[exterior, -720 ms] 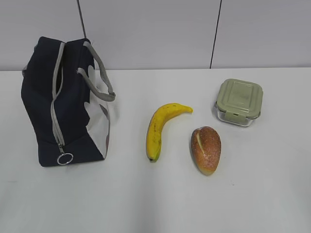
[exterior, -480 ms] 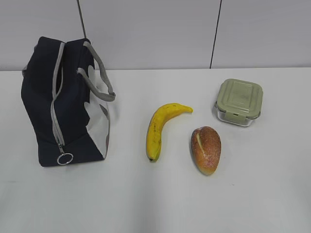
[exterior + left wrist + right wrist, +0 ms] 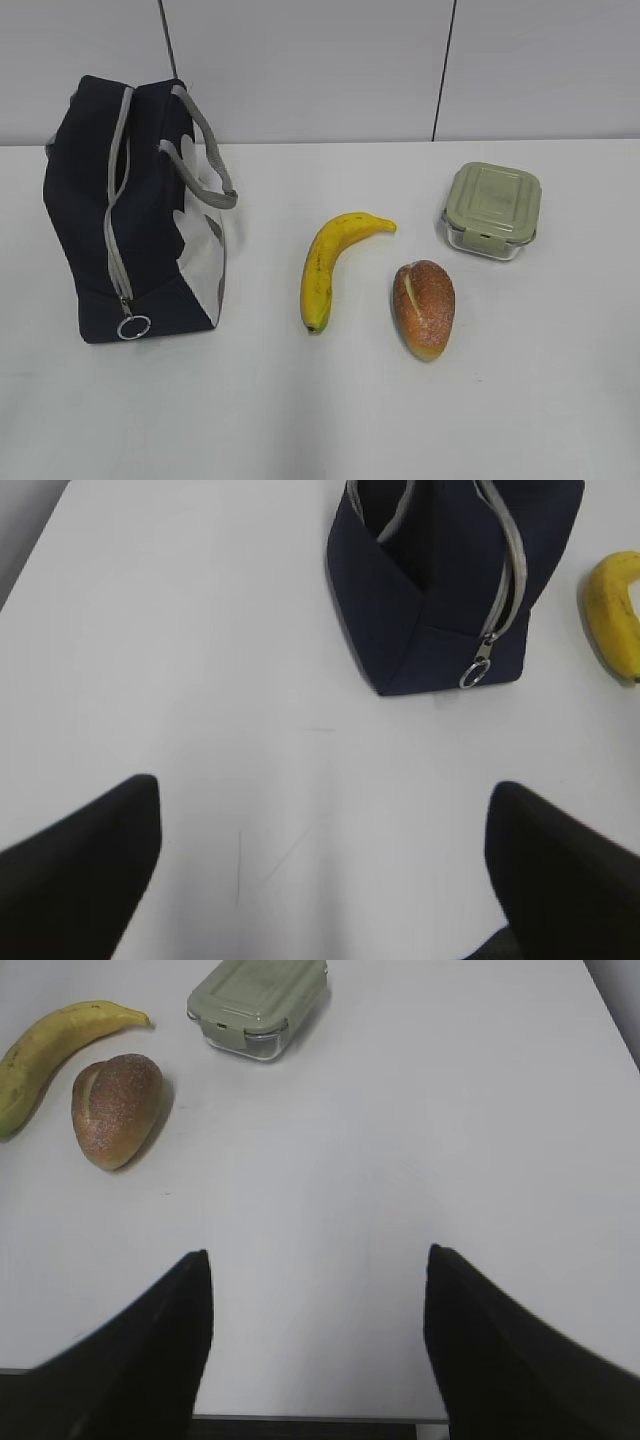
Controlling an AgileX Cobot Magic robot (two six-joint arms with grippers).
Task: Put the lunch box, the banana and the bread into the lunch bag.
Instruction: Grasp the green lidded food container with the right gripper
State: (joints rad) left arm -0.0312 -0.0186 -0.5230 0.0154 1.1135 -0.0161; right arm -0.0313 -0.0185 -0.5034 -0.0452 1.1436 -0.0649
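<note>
Black fingers of the left gripper (image 3: 320,870) stand spread wide over bare white table (image 3: 200,680), pinching nothing. Beyond them, well apart, stands the bag (image 3: 440,590), navy, its grey zipper (image 3: 510,560) running down to a ring pull (image 3: 475,673) at the near end. The banana (image 3: 615,615) shows at the right edge of that view.

The right gripper (image 3: 318,1340) is likewise spread and empty, high over the table. Ahead and to its left lies the bread (image 3: 115,1108), with the banana just beside it and the box (image 3: 257,1005) farther off, green lid on.

From the exterior view no gripper shows. The bag (image 3: 130,220) stands upright on the left, handles (image 3: 205,150) up. The banana (image 3: 330,265) lies mid-table, the bread (image 3: 424,307) right of it, the box (image 3: 492,210) behind the bread. All three lie outside the bag.
</note>
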